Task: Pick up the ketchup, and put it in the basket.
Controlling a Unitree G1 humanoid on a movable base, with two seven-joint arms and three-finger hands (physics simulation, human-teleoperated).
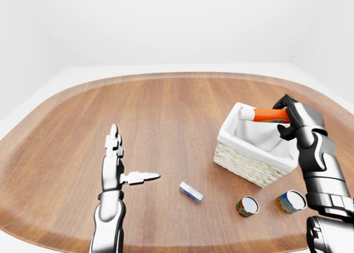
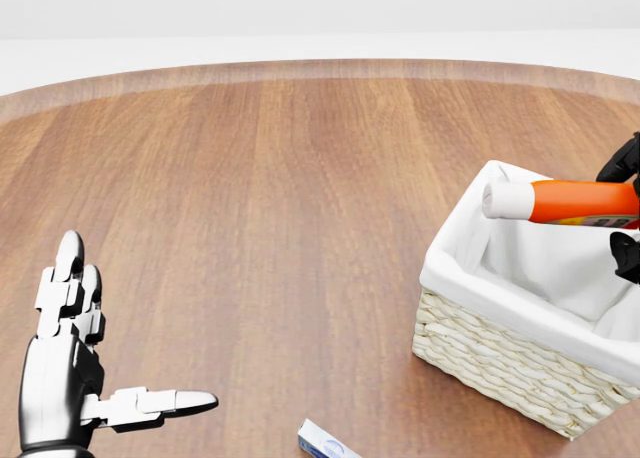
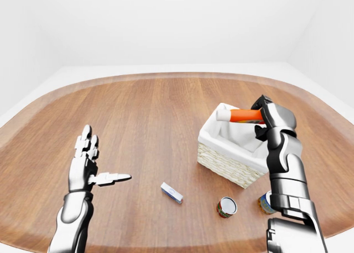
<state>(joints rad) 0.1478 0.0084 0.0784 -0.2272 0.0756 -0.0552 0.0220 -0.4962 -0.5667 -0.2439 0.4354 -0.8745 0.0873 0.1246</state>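
Observation:
An orange ketchup bottle with a white cap lies level, its cap pointing to the view's left, just inside the top of the basket. My right hand is shut on its orange body, fingers above and below it. The wicker basket has a white cloth liner and stands on the round wooden table at the right of the head view. My left hand is low at the left, open, fingers straight and thumb out sideways, holding nothing.
A small white-and-blue box lies on the table below and left of the basket. Two cans stand upright under the basket, near my right forearm. The table's curved edge runs across the top.

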